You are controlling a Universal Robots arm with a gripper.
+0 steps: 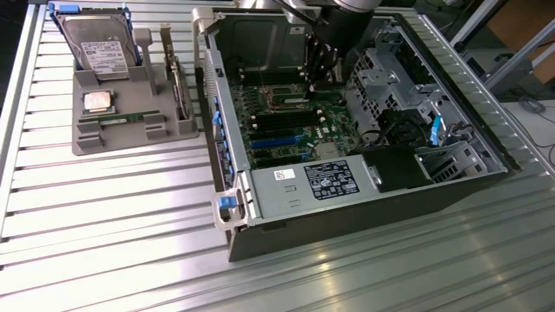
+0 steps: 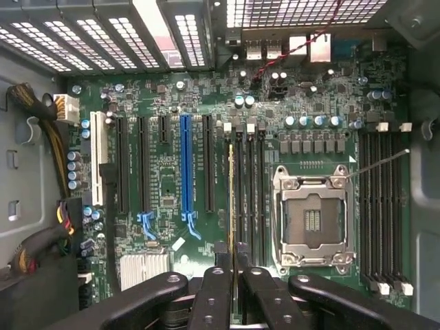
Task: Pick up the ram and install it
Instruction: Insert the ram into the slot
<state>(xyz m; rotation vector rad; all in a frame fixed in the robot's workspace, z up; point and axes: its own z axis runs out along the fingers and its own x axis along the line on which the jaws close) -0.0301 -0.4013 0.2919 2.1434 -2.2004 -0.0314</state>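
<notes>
Pinched nearly closed, the end effector (image 2: 232, 256) is grasping the ram (image 2: 231, 199) by its two flat faces, so I see the stick edge-on as a thin line running away from the fingertips. That hold keeps its length parallel with the black memory slots (image 2: 251, 199) just beside the empty CPU socket (image 2: 313, 216) on the motherboard (image 2: 172, 192). I judge that is why it is carried this way, since it can only go in straight. The ram sits over the slot farthest from the socket in that bank; whether it touches the slot I cannot tell. From outside, the arm (image 1: 347, 19) reaches down into the open computer case (image 1: 364, 221), which lies on its side on the desk (image 1: 113, 221) so the board faces up. A gray fixture (image 1: 87, 146) near the desk's edge on the exterior view's left holds a matching stick (image 1: 121, 119), a hard drive (image 1: 100, 45) and a processor chip (image 1: 97, 101).
</notes>
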